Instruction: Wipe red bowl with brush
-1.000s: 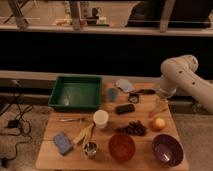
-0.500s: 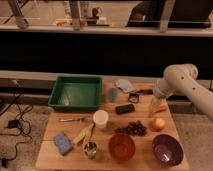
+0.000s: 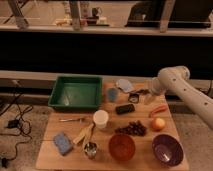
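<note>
My gripper [image 3: 149,96] has swung in and down over the last second to hang just behind and right of the flat black rectangular block [image 3: 124,108], so I judge I am still going for the tool, not wiping; whether the gripper is released or clenched I cannot tell. The small black brush with its slim dark handle [image 3: 136,96] lies just behind that block, right beside my gripper. The round orange-red translucent bowl [image 3: 122,146] sits well in front of the block, apart from both.

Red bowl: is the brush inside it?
No, the red bowl sits at the front of the table, while the brush lies at the back right, by the gripper.
</note>
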Robot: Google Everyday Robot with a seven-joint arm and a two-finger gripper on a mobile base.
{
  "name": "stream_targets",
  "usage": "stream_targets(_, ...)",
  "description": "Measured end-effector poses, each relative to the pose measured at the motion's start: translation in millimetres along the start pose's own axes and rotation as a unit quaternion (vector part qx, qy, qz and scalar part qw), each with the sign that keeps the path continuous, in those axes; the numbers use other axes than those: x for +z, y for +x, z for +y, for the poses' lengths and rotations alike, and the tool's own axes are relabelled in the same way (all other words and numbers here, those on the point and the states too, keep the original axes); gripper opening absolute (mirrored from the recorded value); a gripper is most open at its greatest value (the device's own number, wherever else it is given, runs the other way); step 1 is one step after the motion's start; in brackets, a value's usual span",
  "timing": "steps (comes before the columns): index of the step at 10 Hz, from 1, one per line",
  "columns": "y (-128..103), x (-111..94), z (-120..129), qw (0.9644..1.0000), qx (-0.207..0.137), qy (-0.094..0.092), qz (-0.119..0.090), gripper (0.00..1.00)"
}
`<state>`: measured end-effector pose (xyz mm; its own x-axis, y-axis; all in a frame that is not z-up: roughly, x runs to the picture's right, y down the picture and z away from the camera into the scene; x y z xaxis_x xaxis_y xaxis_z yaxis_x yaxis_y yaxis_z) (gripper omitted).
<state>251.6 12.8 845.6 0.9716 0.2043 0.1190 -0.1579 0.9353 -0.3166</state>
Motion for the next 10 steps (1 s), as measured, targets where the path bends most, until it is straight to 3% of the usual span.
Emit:
stream_targets(5,3,1,-3,1.0000,0.002,0.001,0.003,0.80)
stream_targets(8,-11,17,-9,1.0000,0.004,0.003,-0.006,0.80)
stream_targets(10,-4,29,-15,0.9999,0.013,0.005,0.003,0.80)
